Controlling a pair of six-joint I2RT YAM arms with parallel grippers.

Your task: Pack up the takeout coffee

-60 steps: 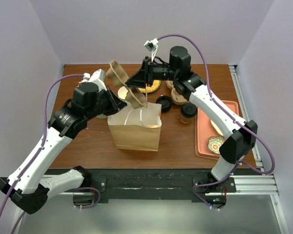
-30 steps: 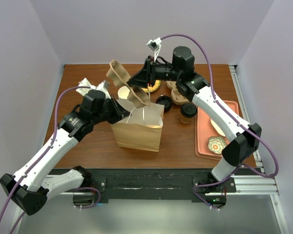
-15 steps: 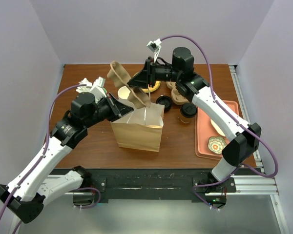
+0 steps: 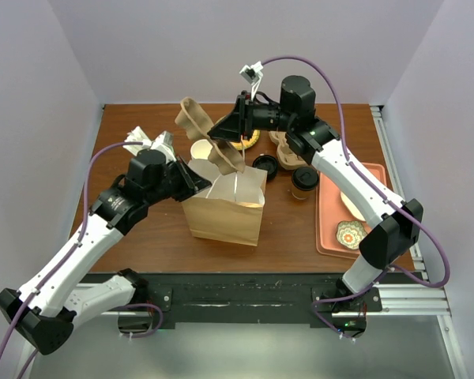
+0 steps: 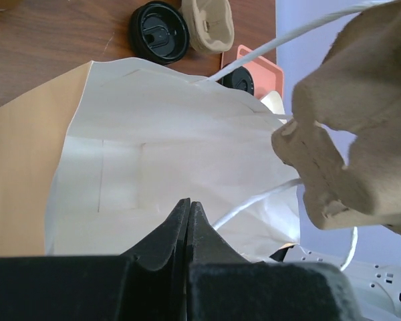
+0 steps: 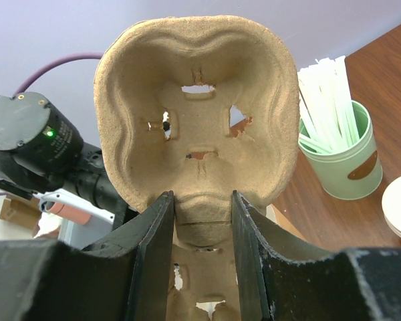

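The right gripper (image 6: 202, 200) grasps a tan moulded-pulp cup carrier (image 6: 200, 87) above the open brown paper bag (image 4: 225, 215). The left gripper (image 5: 189, 204) is clenched tight at the bag's rim.

Cup carrier (image 4: 197, 124) above paper bag (image 4: 221, 217); takeout coffee (image 4: 304, 181) right of bag, tray (image 4: 329, 212) farther right.

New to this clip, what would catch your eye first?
The right end effector holds a molded pulp cup carrier tilted above the open paper bag at mid-table. The left end effector is closed on nothing at the bag's left rim. The takeout coffee stands untouched right of the bag, beside the pink tray.
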